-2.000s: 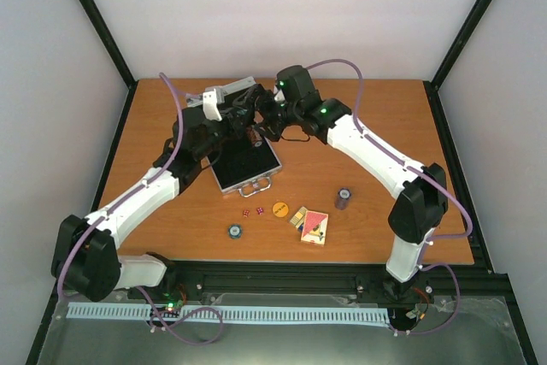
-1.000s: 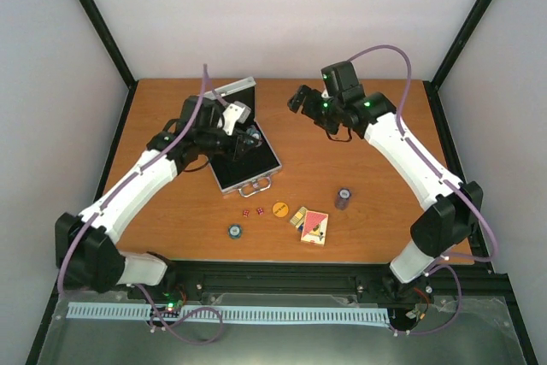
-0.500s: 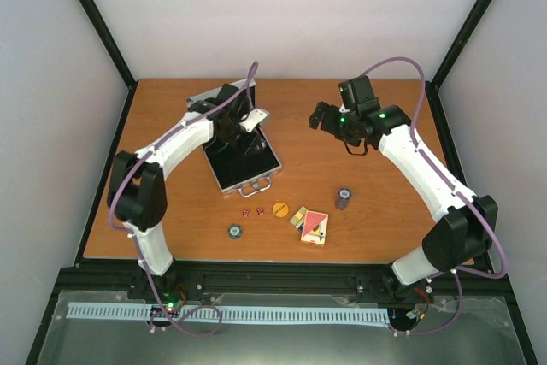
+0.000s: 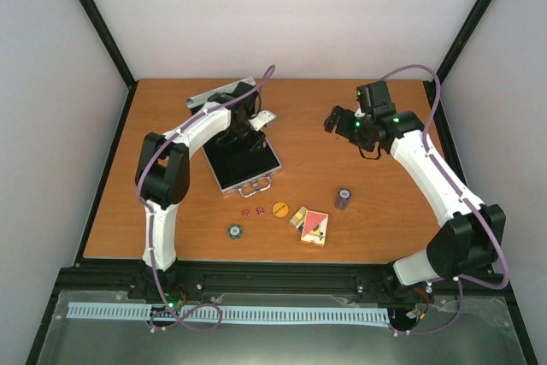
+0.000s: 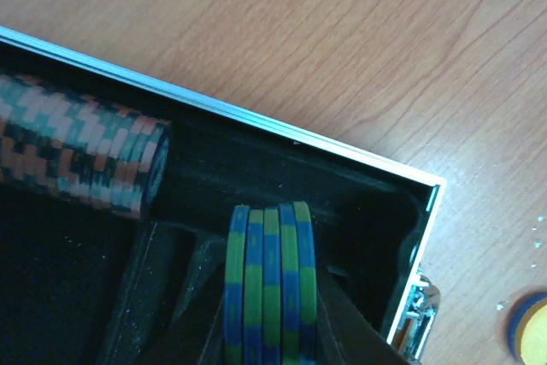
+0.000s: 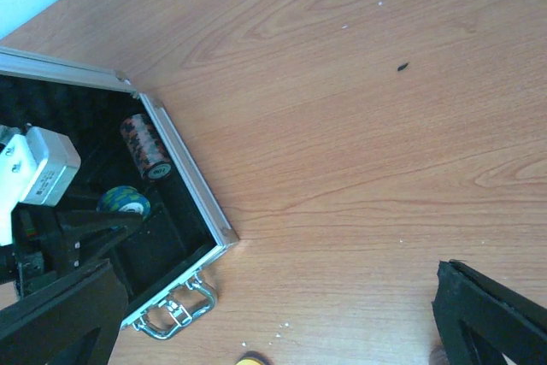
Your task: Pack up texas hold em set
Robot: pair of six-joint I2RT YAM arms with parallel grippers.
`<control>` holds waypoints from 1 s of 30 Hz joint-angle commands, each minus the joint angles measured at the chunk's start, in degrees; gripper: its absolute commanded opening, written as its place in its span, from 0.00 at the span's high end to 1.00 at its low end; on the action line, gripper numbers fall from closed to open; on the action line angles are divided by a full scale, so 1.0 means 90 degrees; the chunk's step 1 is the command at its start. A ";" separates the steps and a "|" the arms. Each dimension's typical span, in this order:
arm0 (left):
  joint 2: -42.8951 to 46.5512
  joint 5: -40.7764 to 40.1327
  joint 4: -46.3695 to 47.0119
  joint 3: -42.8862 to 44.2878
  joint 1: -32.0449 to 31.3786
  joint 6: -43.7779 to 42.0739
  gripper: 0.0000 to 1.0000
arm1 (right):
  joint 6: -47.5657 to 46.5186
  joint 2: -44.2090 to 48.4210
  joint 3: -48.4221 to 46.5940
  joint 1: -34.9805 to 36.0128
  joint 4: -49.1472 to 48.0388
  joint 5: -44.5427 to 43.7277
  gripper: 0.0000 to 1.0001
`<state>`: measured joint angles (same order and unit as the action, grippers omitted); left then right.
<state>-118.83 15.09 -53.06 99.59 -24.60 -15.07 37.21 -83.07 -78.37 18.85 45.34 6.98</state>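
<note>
Several blue-and-green chips (image 5: pixel 269 271) stand on edge, clamped in my left gripper (image 4: pixel 246 137) inside the open silver case (image 4: pixel 249 185), toward the back-left of the worktop (image 4: pixel 385 220). My right gripper (image 4: pixel 338 121) hangs beside the case, jaws wide apart. Cards (image 4: pixel 314 226), dice (image 4: pixel 252 211) and the orange button (image 4: pixel 279 208) lie near the front edge.

The table (image 4: pixel 376 126) is orange-brown with wavy wood grain. The case (image 5: pixel 256 117) has a silver rim and black lining. In the left wrist view, at ten o'clock, a roll (image 5: pixel 77 147) shows zigzag edges of teal, orange, black and pale pink. At six o'clock, the chips (image 5: pixel 269 288) are striped blue and green. At the case's five o'clock lie red dice (image 4: pixel 259 210), an orange button (image 4: pixel 279 208) and a red-backed deck (image 4: pixel 315 226).
</note>
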 commanded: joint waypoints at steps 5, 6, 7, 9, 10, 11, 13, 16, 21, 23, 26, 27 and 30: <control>-0.0374 0.0061 -0.0218 0.0323 -0.0066 -0.0223 0.99 | -0.0164 0.0082 0.0199 -0.0285 -0.0133 0.0286 0.00; -0.0406 0.0086 -0.0207 0.0334 -0.0074 -0.0213 0.99 | -0.0169 0.0071 0.0201 -0.0305 -0.0146 0.0293 0.00; -0.0454 0.0083 -0.0202 0.0360 -0.0079 -0.0211 0.99 | -0.0177 0.0055 0.0207 -0.0319 -0.0154 0.0304 0.00; -0.0573 0.0079 -0.0258 0.0482 -0.0079 -0.0224 0.99 | -0.0174 0.0010 0.0211 -0.0345 -0.0173 0.0340 0.00; -0.0626 0.0081 -0.0274 0.0540 -0.0079 -0.0229 0.99 | -0.0176 -0.0014 0.0213 -0.0354 -0.0175 0.0369 0.00; -0.0667 0.0093 -0.0285 0.0590 -0.0079 -0.0230 0.99 | -0.0179 -0.0035 0.0212 -0.0361 -0.0175 0.0389 0.00; -0.0749 0.0100 -0.0282 0.0653 -0.0088 -0.0215 0.99 | -0.0198 -0.0078 0.0211 -0.0382 -0.0175 0.0429 0.00; -0.0910 -0.0026 -0.0292 0.0723 -0.0099 -0.0181 0.99 | -0.0237 -0.0103 0.0204 -0.0415 -0.0175 0.0442 0.00; -0.1075 -0.0169 -0.0260 0.0773 -0.0098 -0.0128 0.99 | -0.0284 -0.0124 0.0183 -0.0486 -0.0146 0.0449 0.00; -0.1133 -0.0192 -0.0257 0.0812 -0.0099 -0.0122 0.99 | -0.0296 -0.0150 0.0175 -0.0510 -0.0141 0.0460 0.00; -0.1203 -0.0199 -0.0232 0.0868 -0.0099 -0.0090 0.99 | -0.0316 -0.0191 0.0149 -0.0531 -0.0127 0.0478 0.00; -0.1231 -0.0249 -0.0215 0.0884 -0.0099 -0.0071 0.99 | -0.0316 -0.0199 0.0152 -0.0539 -0.0133 0.0484 0.00; -0.1296 -0.0415 -0.0188 0.0953 -0.0099 -0.0044 0.99 | -0.0316 -0.0221 0.0162 -0.0532 -0.0136 0.0498 0.00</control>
<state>-129.05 13.78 -55.07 105.08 -25.26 -15.68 35.18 -84.25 -76.75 14.55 44.34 11.16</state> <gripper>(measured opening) 0.174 0.995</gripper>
